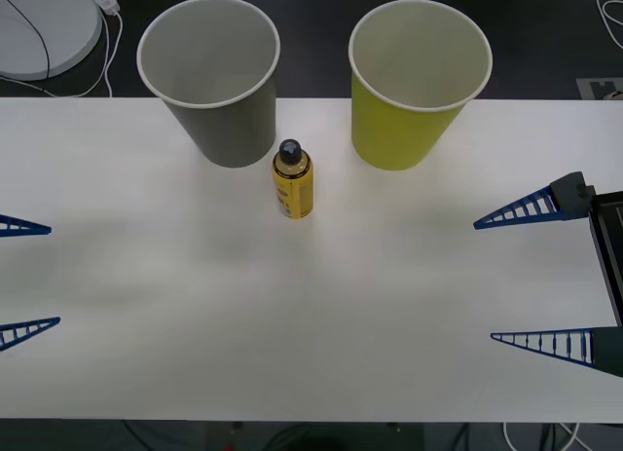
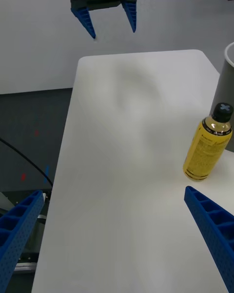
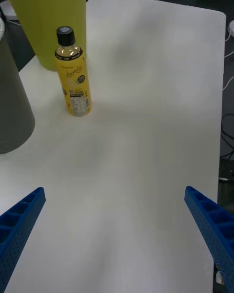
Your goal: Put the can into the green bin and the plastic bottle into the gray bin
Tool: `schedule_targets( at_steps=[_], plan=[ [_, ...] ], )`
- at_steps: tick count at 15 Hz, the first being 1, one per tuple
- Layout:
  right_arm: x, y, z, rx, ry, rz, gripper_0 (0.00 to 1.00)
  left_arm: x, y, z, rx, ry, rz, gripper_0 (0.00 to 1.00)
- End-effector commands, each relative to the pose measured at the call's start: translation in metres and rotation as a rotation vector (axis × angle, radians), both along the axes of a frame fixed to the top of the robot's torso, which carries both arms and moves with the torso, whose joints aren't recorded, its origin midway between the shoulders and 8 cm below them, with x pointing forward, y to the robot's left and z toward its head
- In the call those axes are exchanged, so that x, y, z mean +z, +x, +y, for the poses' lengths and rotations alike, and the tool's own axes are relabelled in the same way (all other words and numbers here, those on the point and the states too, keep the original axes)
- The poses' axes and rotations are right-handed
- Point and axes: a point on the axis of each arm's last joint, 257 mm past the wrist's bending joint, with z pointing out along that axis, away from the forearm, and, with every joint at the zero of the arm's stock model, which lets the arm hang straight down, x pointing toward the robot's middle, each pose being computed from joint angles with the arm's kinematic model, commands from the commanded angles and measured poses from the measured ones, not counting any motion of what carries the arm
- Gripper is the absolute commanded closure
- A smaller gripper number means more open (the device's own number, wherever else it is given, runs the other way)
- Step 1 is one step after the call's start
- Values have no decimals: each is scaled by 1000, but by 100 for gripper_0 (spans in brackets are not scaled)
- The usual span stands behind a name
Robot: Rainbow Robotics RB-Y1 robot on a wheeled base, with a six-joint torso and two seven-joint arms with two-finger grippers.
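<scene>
The plastic bottle (image 1: 292, 181) stands upright on the white surface (image 1: 311, 315), long axis vertical, black cap up, between and just in front of the gray bin (image 1: 212, 76) and the green bin (image 1: 417, 81). Its label print is too small to read. The left end effector (image 1: 21, 276) and right end effector (image 1: 535, 276) hover at the surface's opposite edges, fingers spread apart, holding nothing.
</scene>
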Motion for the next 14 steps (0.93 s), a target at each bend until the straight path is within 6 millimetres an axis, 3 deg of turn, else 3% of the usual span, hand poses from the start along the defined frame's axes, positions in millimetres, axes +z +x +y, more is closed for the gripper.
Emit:
schedule_targets(
  at_steps=[1,8,14],
  plan=[
    [0,0,0,0,0,0,0,-15,7,1,41,-18,-30,0],
    [0,0,0,0,0,0,0,-34,20,-7,123,-113,-67,0],
    [0,0,0,0,0,0,0,-42,45,-23,162,-148,-101,0]
  ],
)
